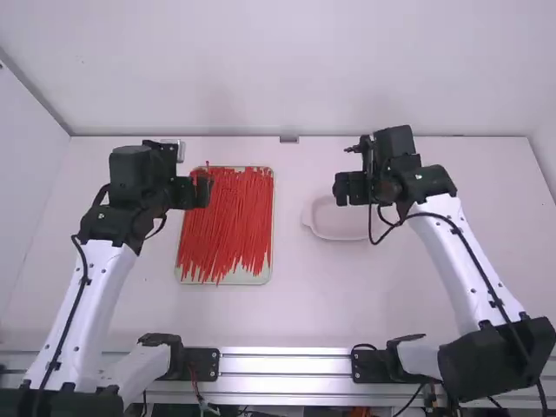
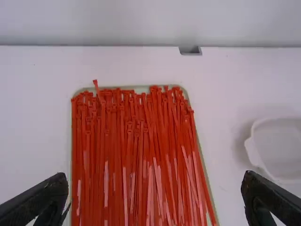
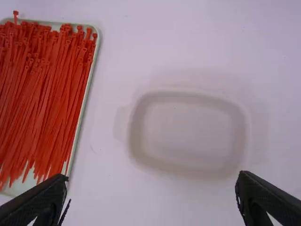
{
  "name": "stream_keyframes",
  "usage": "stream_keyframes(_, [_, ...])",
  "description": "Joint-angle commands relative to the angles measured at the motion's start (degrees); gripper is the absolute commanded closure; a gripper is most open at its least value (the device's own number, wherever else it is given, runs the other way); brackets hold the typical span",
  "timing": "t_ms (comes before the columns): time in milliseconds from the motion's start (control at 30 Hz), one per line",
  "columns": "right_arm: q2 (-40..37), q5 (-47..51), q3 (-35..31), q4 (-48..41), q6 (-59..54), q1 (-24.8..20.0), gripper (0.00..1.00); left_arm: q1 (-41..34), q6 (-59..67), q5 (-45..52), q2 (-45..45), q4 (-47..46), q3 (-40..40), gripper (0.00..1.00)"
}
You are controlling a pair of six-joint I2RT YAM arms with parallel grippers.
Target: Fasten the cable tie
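Lying in a thick heap, the bright red plastic cable ties (image 1: 228, 224) (image 2: 136, 155) (image 3: 42, 94) cover most of a pale rectangular tray (image 1: 252, 280) (image 2: 203, 160) (image 3: 14, 188) that sits on the white counter (image 1: 347, 287), left of the middle in the high view. The ties run lengthwise along the tray, with their heads gathered at its far end and their thin tails fanning toward the near end. One single red tie (image 1: 207, 165) (image 2: 96, 87) (image 3: 15, 15) pokes past the tray's far left corner. None of the ties is looped or fastened, and none is held. The left fingers (image 1: 201, 189) (image 2: 40, 200) hang above the left edge of the tray, toward its far end. They are spread wide with nothing between them, and the left wrist view looks down the heap between the two black tips. Just beside the tray on its right, though not touching it, stands a shallow white rectangular dish with rounded corners and small handles (image 1: 314, 224) (image 2: 251, 146) (image 3: 136, 141), and nothing lies in it. The right fingers (image 1: 345, 188) (image 3: 270, 197) hang over the far side of that dish. They too are spread wide and hold nothing, and in the right wrist view the dish lies between them. At the far edge of the counter, near the middle, sits a small grey bracket (image 1: 288, 138) (image 2: 190, 50). Both arms rise from a silver metal rail (image 1: 287, 360) along the near edge.
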Motion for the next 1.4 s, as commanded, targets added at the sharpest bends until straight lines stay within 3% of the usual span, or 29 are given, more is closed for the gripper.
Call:
stream_keyframes(0, [1.4, -1.0, 2.8, -0.6, -1.1, 1.4, 0.03, 0.6, -1.7, 0.9, 1.5, -0.3, 3.0, 0.02])
stream_keyframes(167, [2.1, -1.0, 3.5, 3.1, -2.7, 4.0, 0.02, 0.2, -2.3, 0.9, 5.8, -3.4, 8.1, 0.01])
stream_keyframes(333, [2.7, -1.2, 3.5, 7.0, 1.6, 3.5, 0.02, 0.2, -2.3, 0.8, 12.4, -6.6, 13.9, 0.01])
stream_keyframes(667, [2.6, -1.2, 3.5, -0.1, 2.7, 0.1, 0.02, 0.1, -1.2, 0.9, 30.9, -12.3, 26.2, 0.01])
stream_keyframes(1033, [2.6, -1.0, 3.5, 0.3, 1.8, 3.1, 0.02, 0.1, -1.0, 0.9, 39.8, -3.5, 28.0, 0.0])
stream_keyframes(1367, [2.6, -1.0, 3.5, 1.5, 1.8, 5.2, 0.02, 0.1, -1.6, -2.3, 45.1, 3.6, 27.7, 0.26])
